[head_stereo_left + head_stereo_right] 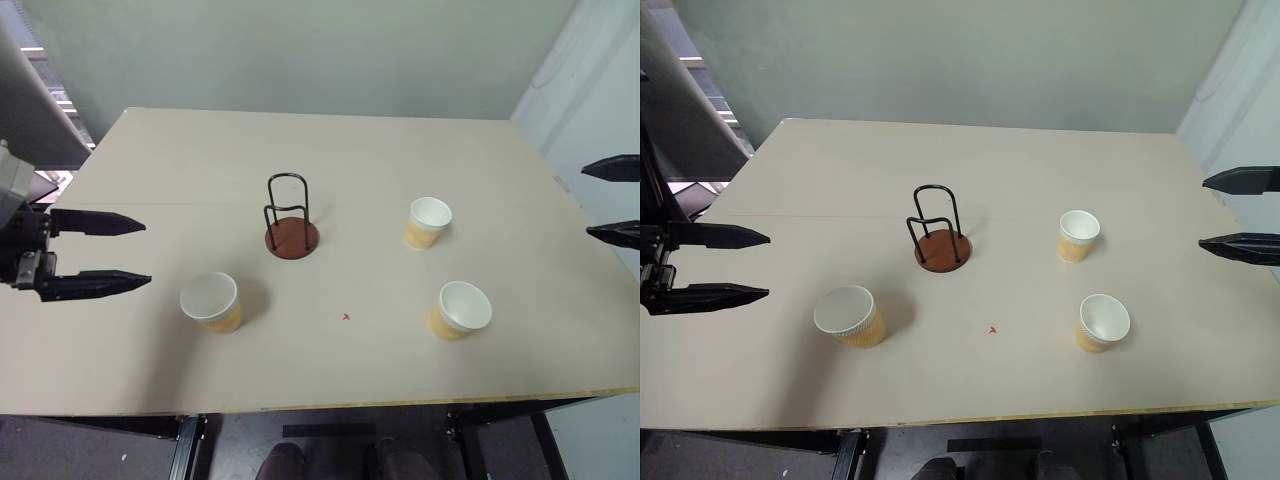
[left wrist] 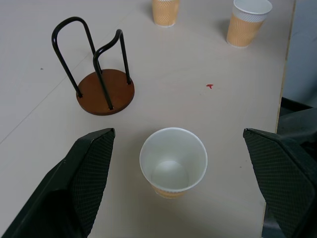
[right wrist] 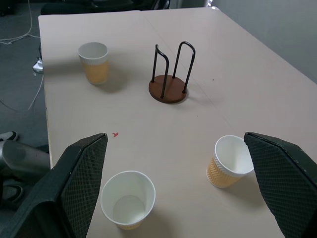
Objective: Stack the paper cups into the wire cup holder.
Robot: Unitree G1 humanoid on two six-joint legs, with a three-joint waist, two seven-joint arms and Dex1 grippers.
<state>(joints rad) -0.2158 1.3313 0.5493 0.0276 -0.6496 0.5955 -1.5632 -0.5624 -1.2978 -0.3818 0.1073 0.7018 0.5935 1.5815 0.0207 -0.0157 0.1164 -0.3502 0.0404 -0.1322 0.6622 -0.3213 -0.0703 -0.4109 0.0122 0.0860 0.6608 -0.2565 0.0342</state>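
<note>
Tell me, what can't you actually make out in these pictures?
- Far paper cup: the left wrist view's upper edge cuts off its rim.
- Right gripper: the left eye view's edge cuts it off behind the fingers.
- Small red mark on the table: too small to identify.

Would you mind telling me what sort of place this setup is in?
Probably a lab or test room: a bare pale table against a plain wall, holding just three paper cups and a wire cup holder.

Tan-yellow paper cups with white insides; wire cup holder black on reddish-brown.
</note>
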